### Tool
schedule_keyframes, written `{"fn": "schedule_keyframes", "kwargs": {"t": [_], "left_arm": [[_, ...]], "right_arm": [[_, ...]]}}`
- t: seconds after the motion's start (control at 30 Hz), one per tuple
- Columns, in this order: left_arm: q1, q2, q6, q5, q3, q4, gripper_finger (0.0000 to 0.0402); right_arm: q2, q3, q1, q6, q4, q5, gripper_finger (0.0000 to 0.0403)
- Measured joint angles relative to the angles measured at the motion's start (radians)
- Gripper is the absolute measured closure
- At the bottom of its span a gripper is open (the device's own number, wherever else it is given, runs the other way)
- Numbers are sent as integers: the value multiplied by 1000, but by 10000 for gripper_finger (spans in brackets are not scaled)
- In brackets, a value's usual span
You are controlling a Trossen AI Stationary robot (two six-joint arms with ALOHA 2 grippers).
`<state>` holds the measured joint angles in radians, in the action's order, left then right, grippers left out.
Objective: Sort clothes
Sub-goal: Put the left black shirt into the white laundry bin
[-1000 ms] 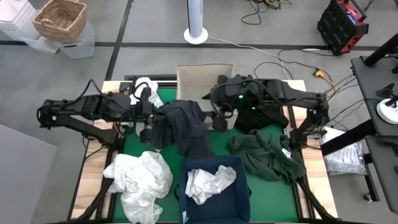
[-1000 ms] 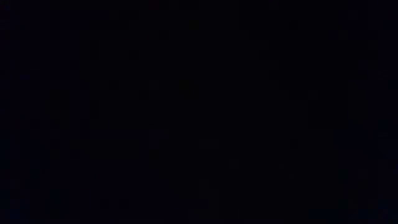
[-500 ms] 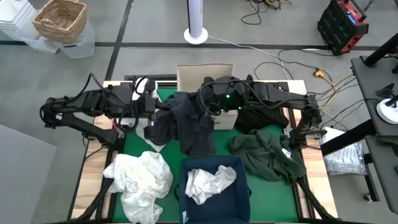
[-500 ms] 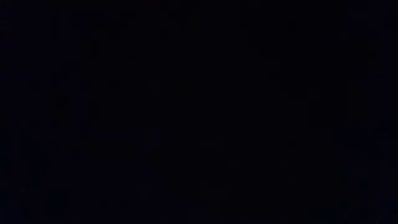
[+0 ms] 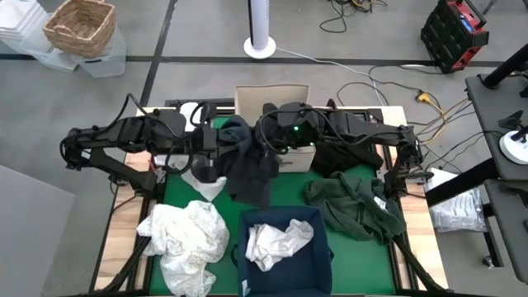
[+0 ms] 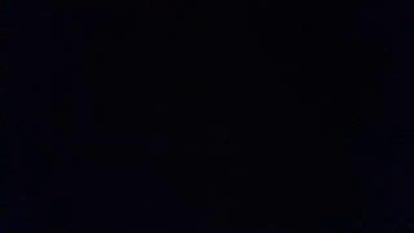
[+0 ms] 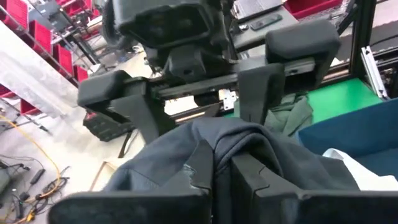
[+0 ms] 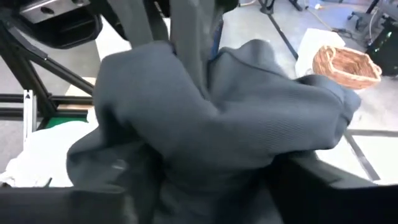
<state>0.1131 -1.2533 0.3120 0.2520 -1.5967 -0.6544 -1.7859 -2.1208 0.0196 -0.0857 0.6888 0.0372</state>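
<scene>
The left end effector is clamped and the right end effector is closing on the black garment, held above the table beside the beige box. An uneven pull could tear it free from one grip.

A grey concrete floor is seen around the table; beyond it, a wicker basket, a white fan base and a red-black toolbox are placed.

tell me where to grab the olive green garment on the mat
Judging by its pose, pinch the raised, bunched folds of the olive green garment, coming straight down from above. It lies crumpled on the green mat, beside the navy bin, so ridges offer a bite.
</scene>
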Motion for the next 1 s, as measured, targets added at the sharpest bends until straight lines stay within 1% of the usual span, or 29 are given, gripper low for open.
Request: {"fn": "schedule_keyframes", "kwargs": {"t": [0.17,0.2,0.23,0.3,0.33,0.5,0.7,0.77,0.83,0.9,1.0], "left_arm": [[0,5,1,13,-2,11,367],[0,7,-3,27,-2,14,362],[1,7,-18,58,-5,14,358],[2,7,-42,140,-12,8,347],[2,9,-45,164,-15,-1,341],[1,37,-34,204,-15,-22,296],[0,61,-33,341,-15,-79,245],[-3,71,-28,368,-15,-98,234],[-5,81,-24,390,-15,-117,226],[-6,89,-25,415,-15,-124,222],[-6,105,-25,443,-15,-124,219]], "right_arm": [[0,0,0,-42,-25,1,318],[0,0,0,-54,-29,3,347],[0,0,0,-67,-31,8,367],[1,0,2,-72,-35,21,371],[1,0,7,-71,-36,23,371],[10,2,34,-67,-28,23,371],[37,2,93,-46,-28,18,371],[43,2,114,-45,-30,31,371],[48,-1,134,-47,-28,69,371],[48,-11,156,-57,-26,97,371],[50,-29,195,-74,-25,113,371]]}}
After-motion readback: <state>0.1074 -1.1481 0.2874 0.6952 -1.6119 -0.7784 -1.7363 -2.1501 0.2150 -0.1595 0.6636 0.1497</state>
